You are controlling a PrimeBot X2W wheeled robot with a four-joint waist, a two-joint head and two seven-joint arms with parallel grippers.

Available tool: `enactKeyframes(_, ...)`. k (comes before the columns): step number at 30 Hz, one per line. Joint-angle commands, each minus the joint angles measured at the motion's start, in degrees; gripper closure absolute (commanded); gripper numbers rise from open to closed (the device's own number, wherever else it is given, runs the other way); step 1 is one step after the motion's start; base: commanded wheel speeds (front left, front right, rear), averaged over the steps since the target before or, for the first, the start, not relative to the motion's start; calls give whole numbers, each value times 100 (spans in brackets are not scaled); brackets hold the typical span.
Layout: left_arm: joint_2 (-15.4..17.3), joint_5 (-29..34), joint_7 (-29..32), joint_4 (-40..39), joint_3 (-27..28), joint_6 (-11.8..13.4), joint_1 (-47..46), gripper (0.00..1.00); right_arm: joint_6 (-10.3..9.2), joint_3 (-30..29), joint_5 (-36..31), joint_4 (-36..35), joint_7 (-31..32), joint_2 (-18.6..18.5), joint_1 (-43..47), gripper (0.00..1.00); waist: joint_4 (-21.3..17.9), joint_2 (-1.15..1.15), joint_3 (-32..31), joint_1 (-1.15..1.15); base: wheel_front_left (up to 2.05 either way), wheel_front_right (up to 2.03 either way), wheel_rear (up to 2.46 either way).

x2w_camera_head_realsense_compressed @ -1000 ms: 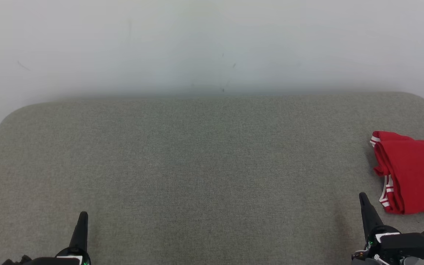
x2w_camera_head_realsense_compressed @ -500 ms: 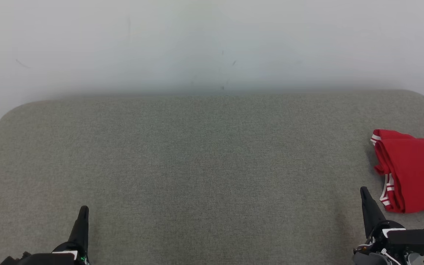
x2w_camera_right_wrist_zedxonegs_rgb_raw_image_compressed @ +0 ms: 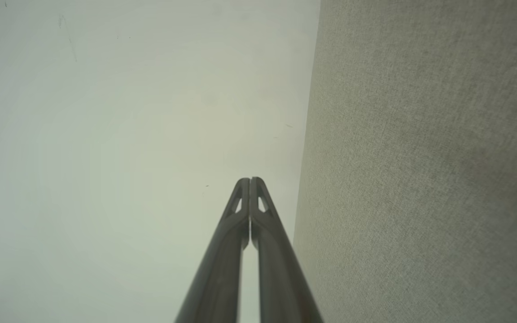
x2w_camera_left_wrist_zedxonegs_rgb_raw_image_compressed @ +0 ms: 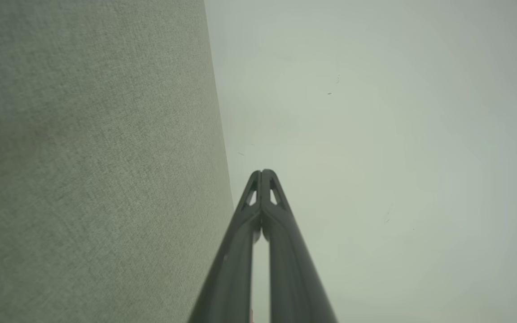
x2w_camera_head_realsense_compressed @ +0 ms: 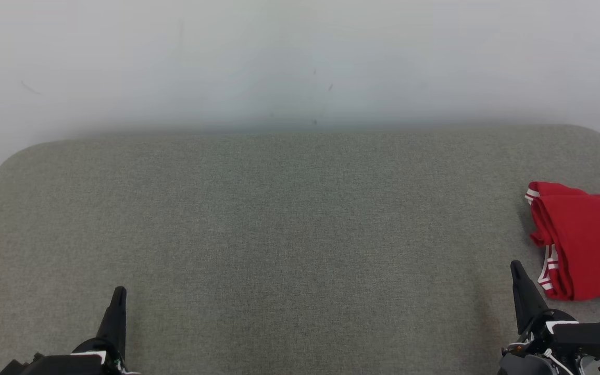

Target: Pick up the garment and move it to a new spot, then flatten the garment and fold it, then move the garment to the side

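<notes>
— Red garment [x2w_camera_head_realsense_compressed: 586, 245], folded, with white stripes on its edge bands. It lies at the far right of the bench [x2w_camera_head_realsense_compressed: 279, 219], and the head view's right edge cuts it off.

— What's around it?

— Grey woven fabric covers the bench, and the wide stretch to the garment's left is bare. A pale wall [x2w_camera_head_realsense_compressed: 300, 62] with a few small dark marks rises behind the bench's far edge.

— Anything near the cloth?

— The right gripper [x2w_camera_head_realsense_compressed: 514, 264]. Its tip stands just beside the garment's near left corner, with a strip of grey fabric showing between them.

— And its jaws?

— Pressed together, holding nothing. The right wrist view shows the right gripper [x2w_camera_right_wrist_zedxonegs_rgb_raw_image_compressed: 249, 179] as two dark fingers meeting at the tip, pointing at the wall with the bench along that view's right side.

— The other arm?

— The left gripper [x2w_camera_head_realsense_compressed: 119, 289] sits at the lower left, well apart from the garment, its tip leaning slightly inward. In its wrist view the left gripper [x2w_camera_left_wrist_zedxonegs_rgb_raw_image_compressed: 262, 172] has its jaws pressed together too, empty, with the bench on the left. Neither touches the bench.
</notes>
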Motion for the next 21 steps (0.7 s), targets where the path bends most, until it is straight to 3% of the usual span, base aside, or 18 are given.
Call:
enactKeyframes(1, 15, -27, 4, -22, 18, 8, -63, 100, 4, -9, 5, -8, 19, 10, -43, 100, 0, -1, 0, 0, 0, 0, 0)
enactKeyframes(21, 15, -28, 3, -22, 18, 8, -61, 100, 4, -8, 6, -8, 18, 11, -42, 100, 0, -1, 0, 0, 0, 0, 0)
